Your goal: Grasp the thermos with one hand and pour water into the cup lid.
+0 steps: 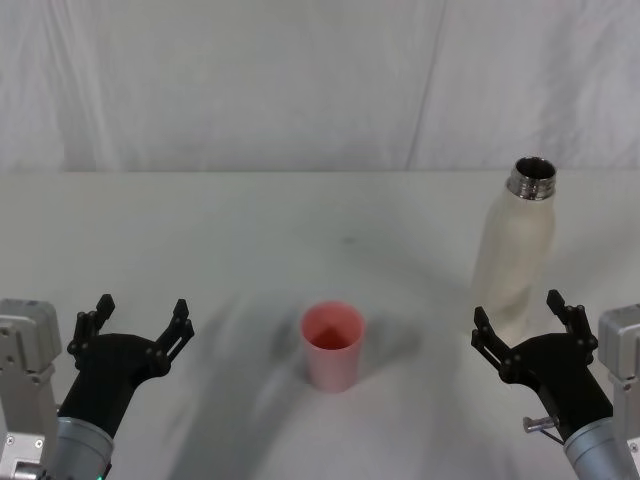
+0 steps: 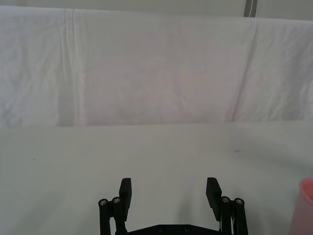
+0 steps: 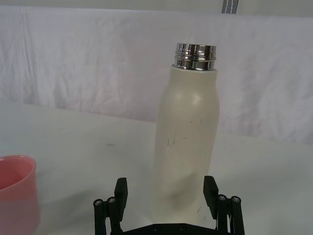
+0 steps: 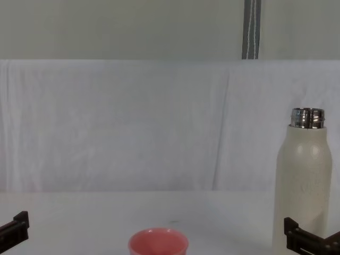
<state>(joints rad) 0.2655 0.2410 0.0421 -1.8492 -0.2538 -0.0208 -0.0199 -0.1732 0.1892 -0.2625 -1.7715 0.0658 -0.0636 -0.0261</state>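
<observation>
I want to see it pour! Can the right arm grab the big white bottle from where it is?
Probably yes. The right gripper sits open just in front of the thermos, jaws lined up with its body, nothing between them.

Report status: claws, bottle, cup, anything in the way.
Left claw open, low on the left. Right claw open, just short of the bottle. Bottle upright, uncapped. Pink cup upright mid-table. Nothing between them.

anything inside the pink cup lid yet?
Head view: the cup lid stands upright with a bare pink bottom, no liquid discernible. The thermos stands uncapped, apart on its right; its contents are hidden behind the dark neck opening.
</observation>
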